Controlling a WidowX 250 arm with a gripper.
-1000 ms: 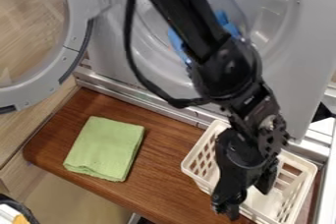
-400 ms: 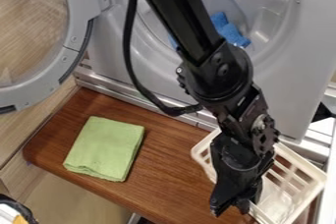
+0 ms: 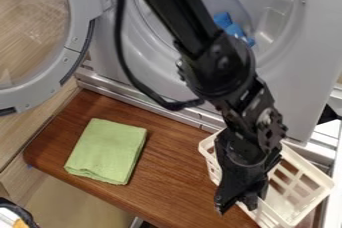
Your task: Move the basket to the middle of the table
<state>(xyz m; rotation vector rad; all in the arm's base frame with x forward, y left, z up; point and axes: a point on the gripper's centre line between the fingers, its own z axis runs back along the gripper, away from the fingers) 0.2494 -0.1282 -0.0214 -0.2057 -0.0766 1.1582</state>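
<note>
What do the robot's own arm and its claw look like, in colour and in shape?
The arm is black: a long, straight, slightly shiny upper section, then bulky rounded joints, then a narrower wrist section with small greyish details that look like metal. A loose black cable curves beside it. The claw is also black, with an angular, uneven outline.
</note>
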